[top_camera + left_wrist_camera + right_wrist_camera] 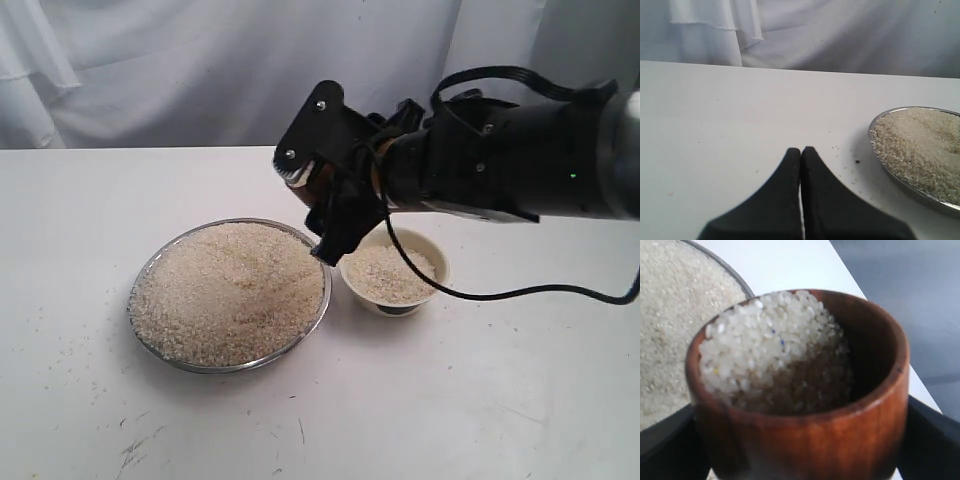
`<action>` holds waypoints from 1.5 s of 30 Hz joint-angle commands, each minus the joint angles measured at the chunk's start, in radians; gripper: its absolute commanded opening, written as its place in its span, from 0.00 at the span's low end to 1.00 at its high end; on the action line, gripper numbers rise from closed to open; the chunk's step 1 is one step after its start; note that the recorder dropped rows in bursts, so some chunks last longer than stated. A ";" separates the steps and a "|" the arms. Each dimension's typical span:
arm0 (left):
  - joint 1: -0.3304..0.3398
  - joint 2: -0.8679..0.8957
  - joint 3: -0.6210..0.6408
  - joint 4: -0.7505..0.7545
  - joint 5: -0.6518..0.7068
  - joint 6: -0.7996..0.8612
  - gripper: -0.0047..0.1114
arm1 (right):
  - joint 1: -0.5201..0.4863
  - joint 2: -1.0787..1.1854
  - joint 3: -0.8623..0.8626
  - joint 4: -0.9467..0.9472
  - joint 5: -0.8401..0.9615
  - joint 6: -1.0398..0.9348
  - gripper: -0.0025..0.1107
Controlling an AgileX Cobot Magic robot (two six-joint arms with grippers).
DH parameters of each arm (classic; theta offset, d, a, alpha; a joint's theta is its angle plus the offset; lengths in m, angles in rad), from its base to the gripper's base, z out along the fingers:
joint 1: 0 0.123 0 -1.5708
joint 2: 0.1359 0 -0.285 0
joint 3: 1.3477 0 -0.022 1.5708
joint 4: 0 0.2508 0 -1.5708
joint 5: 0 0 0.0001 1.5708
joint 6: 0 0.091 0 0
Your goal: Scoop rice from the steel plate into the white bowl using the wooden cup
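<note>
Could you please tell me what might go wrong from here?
1. The cup is loaded with rice right up to its rim on one side, so grains could slide out before it is over the bowl.
2. The bowl already looks fairly full, so a quick pour may overflow onto the table.
</note>
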 commanded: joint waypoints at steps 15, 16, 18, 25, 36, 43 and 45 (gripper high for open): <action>0.002 -0.004 0.005 -0.001 -0.007 -0.001 0.04 | -0.147 -0.122 0.209 -0.093 0.131 0.010 0.02; 0.002 -0.004 0.005 -0.001 -0.007 -0.001 0.04 | -0.151 -0.122 0.209 -0.113 0.142 0.010 0.02; 0.002 -0.004 0.005 -0.001 -0.007 -0.001 0.04 | -0.154 -0.122 0.207 -0.162 0.153 0.010 0.02; 0.002 -0.004 0.005 -0.001 -0.007 -0.001 0.04 | -0.157 -0.104 0.200 -0.199 0.174 0.005 0.02; 0.002 -0.004 0.005 -0.001 -0.007 -0.001 0.04 | -0.154 -0.030 0.132 -0.223 0.248 -0.057 0.02; 0.002 -0.004 0.005 -0.001 -0.007 -0.001 0.04 | -0.154 -0.030 0.103 -0.269 0.285 -0.093 0.02; 0.002 -0.004 0.005 -0.001 -0.007 -0.001 0.04 | -0.152 -0.027 0.103 -0.286 0.286 -0.104 0.02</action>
